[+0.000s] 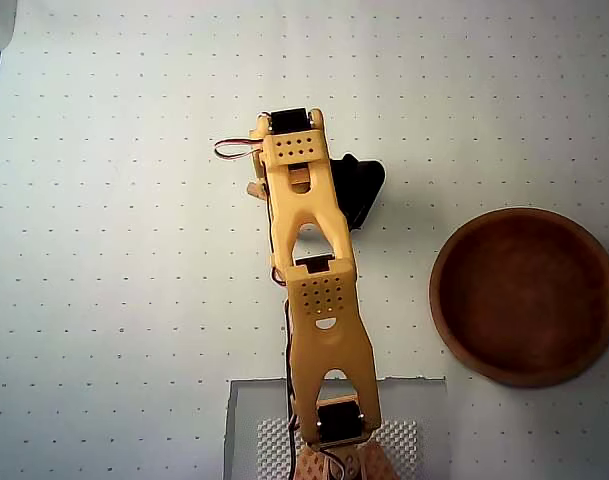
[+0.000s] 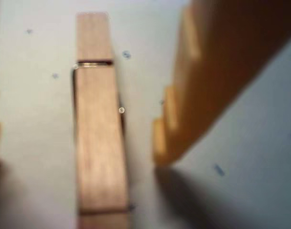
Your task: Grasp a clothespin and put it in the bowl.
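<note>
Gripper (image 2: pixel 76 157) spread is seen in the wrist view as wide, with one orange finger (image 2: pixel 202 86) to the right of the clothespin (image 2: pixel 98 124) and only a sliver of the other visible at the left edge; neither finger touches the wood. The clothespin lies flat on the dotted desk (image 1: pixel 104 250), lengthwise between the fingers, its metal spring band (image 2: pixel 93 63) visible near the far end. In the overhead view the clothespin is mostly hidden beneath the arm (image 1: pixel 314 270), and the bowl (image 1: pixel 454 330) stands empty, well apart to the right. A grasp is judged to be in preparation. If closure is made off-centre, the slim piece may be pushed sideways or rotated rather than clamped. If closure is made too high, the fingers may slide over it.
</note>
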`<move>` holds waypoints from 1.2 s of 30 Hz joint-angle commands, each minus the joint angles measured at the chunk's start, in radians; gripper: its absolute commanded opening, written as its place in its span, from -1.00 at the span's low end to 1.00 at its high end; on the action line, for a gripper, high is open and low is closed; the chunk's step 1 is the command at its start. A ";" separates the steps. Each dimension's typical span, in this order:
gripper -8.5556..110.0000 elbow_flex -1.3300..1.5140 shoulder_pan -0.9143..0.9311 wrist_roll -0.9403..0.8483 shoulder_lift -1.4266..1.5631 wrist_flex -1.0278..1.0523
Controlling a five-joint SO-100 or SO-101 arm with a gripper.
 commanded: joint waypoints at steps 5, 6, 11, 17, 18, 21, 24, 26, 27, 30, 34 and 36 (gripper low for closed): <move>-0.56 -0.052 0.002 0.011 0.029 0.006; -0.59 -0.052 0.002 0.011 0.029 0.006; -0.68 -0.051 0.005 0.011 0.029 0.006; -0.74 -0.051 0.009 0.012 0.029 0.006; -0.75 -0.051 0.011 0.012 0.029 0.006; -0.79 -0.051 0.011 0.037 0.029 0.006; -0.84 -0.051 0.011 0.069 0.029 0.006; -0.87 -0.051 0.011 0.081 0.029 0.006; -0.88 -0.051 0.011 0.083 0.029 0.006; -0.89 -0.051 0.011 0.089 0.034 0.006; -0.89 -0.063 0.011 0.092 0.048 0.000; -0.90 -0.064 0.012 0.092 0.060 -0.005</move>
